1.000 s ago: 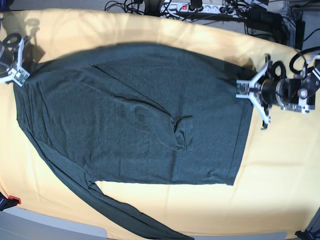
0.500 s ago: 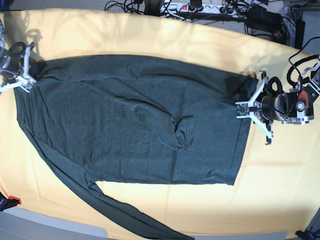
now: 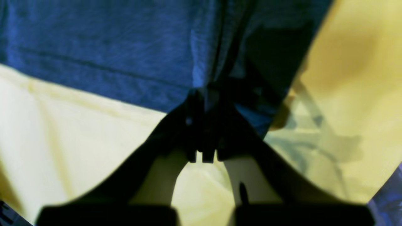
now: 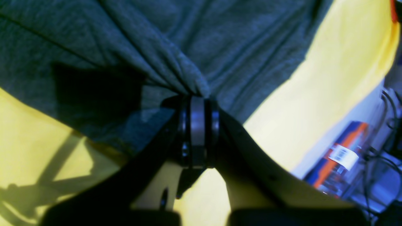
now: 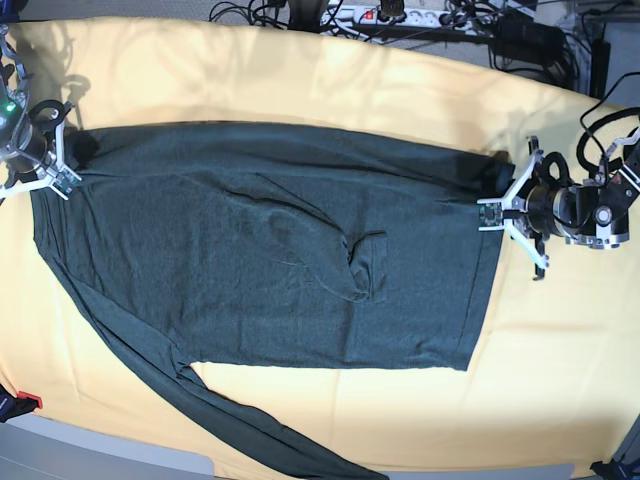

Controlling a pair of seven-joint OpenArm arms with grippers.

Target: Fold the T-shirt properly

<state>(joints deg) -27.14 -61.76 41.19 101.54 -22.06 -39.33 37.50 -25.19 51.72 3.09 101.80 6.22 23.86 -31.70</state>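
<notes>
Left wrist view: the left gripper [image 3: 203, 125] has its jaws clenched on a bunched bit of the T-shirt [image 3: 110, 53] at its stitched hem; the cloth reads blue here, likely the camera's tint; yellow table cover [image 3: 62, 131] lies below it.

Right wrist view: the right gripper [image 4: 198, 125] is likewise clamped tight, a pinch of the T-shirt [image 4: 220, 40] gathering into pleats just above its tips; yellow cover [image 4: 320, 88] runs to the right, and an orange-and-blue labelled package [image 4: 342, 153] stands off the table's edge; what it holds I cannot tell, and no other container shows.

Base view: the T-shirt [image 5: 270, 250] lies spread across the middle of the table cover [image 5: 300, 70], one long sleeve trailing toward the near edge; the left gripper [image 5: 495, 213] holds the hem end at the right side, the right gripper [image 5: 62, 170] the shoulder end at the left. Compared with a second ago, the far edge of the shirt has been drawn in toward the middle, from a raised, blurred sweep to a straight line laid flat; both grippers have come nearer the near edge. I judge the far lengthwise fold is nearly laid, release being the likely next step.
</notes>
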